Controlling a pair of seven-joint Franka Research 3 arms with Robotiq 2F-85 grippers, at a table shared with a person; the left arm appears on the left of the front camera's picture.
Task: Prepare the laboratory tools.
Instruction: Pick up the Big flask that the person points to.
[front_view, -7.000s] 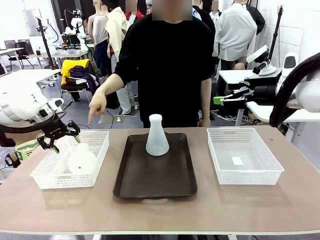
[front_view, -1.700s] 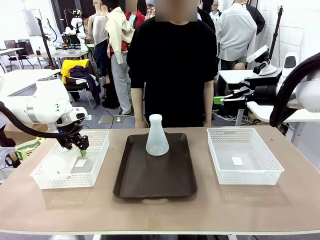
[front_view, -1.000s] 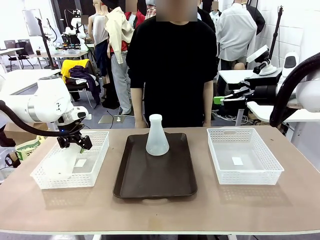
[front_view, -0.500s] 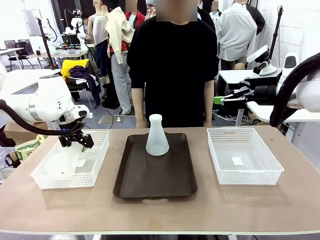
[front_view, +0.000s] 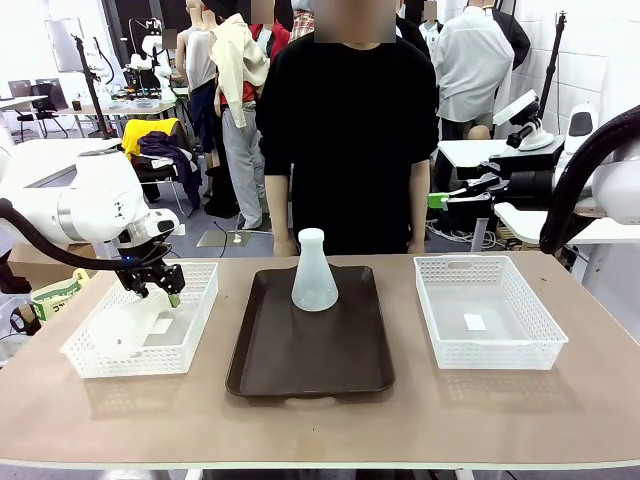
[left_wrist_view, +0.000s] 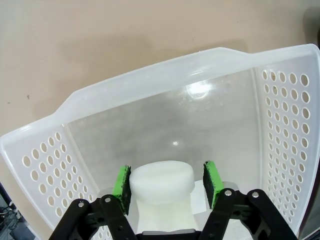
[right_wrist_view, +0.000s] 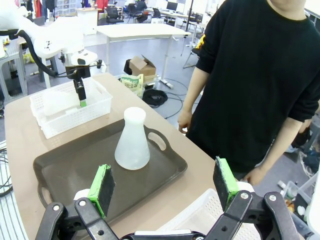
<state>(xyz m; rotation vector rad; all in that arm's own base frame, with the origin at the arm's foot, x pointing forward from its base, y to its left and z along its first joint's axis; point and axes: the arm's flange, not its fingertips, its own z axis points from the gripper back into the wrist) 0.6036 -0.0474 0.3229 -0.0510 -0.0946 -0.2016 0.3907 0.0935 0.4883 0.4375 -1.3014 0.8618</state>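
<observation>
A frosted white flask (left_wrist_view: 162, 192) sits in the left white mesh basket (front_view: 195, 325), its neck lying level between the green pads of the left gripper (left_wrist_view: 167, 182). The pads stand just beside the neck on either side; from the left wrist view I cannot tell whether they press it or leave a thin gap. The flask's long axis seems to run level, across the fingers, so lifting it probably means a straight pull upward, clear of the basket walls. A second flask (front_view: 314, 272) stands upright at the far end of the dark brown tray (front_view: 310, 360) in the middle of the table, with bare tray in front of it. The right gripper (right_wrist_view: 165, 187) hangs spread wide and empty, above the right basket (front_view: 487, 312). A person (front_view: 345, 130) stands at the far side, hands (front_view: 284, 246) down at the table edge.
</observation>
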